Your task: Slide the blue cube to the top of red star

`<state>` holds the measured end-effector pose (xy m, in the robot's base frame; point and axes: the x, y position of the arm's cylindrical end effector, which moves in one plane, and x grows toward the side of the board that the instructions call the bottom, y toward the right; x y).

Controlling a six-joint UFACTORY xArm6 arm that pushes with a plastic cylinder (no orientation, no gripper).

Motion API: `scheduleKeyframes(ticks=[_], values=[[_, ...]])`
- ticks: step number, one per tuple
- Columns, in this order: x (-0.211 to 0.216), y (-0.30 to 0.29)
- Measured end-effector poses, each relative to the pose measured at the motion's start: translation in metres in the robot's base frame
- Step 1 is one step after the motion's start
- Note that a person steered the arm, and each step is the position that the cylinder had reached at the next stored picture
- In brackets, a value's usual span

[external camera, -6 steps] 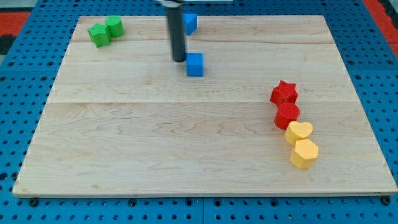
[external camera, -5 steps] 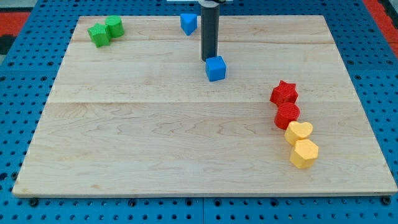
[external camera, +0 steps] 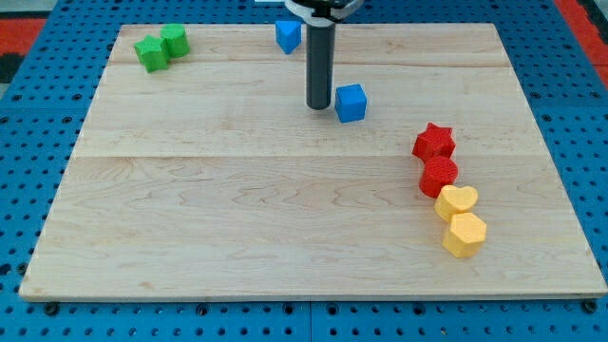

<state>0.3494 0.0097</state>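
Resting my tip point(external camera: 318, 106) just left of the blue cube point(external camera: 351, 103), cube pushed rightward since earlier, red star point(external camera: 434, 142) farther right, rod holding nothing.

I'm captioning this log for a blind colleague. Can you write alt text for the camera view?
My tip rests on a pale wooden board, just left of a blue cube that sits up-left of a red star. Below the star lie a red round block and two yellow blocks; two green blocks sit top left.

My tip point(external camera: 318, 107) just left of blue cube point(external camera: 351, 103)
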Motion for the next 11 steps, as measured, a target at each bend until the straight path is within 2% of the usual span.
scheduleKeyframes(ticks=[2,7,11], values=[[-0.004,0.033],[0.011,0.043],[0.031,0.082]])
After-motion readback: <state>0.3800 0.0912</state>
